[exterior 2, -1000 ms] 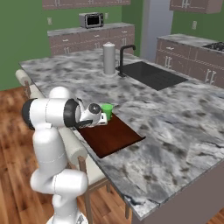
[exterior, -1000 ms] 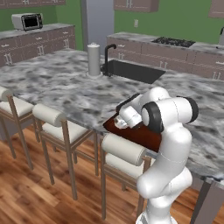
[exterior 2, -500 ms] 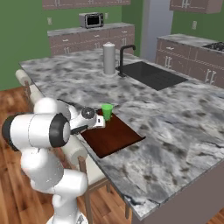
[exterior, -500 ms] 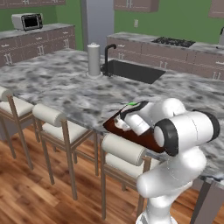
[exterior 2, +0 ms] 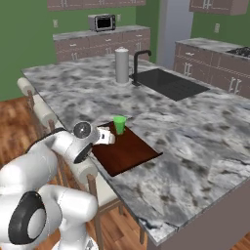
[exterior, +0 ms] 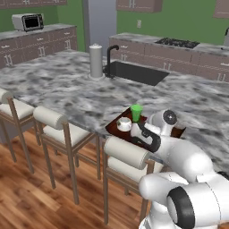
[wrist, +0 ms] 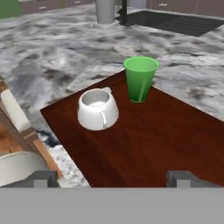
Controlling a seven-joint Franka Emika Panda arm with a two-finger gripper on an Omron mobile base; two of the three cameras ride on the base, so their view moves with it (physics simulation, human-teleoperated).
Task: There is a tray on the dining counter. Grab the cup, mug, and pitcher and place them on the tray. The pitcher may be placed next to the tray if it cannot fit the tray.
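I'm seeing the white mug standing upright on the tray, mouth up, with the green cup upright just beside it, rim up. My gripper is hanging spread wide, holding nothing, well back from both. The tray is sitting at the dining counter edge.

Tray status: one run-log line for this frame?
gripper: open, empty, above tray | mug: upright on tray | cup: upright on tray, beside mug | dining counter: tray at near edge
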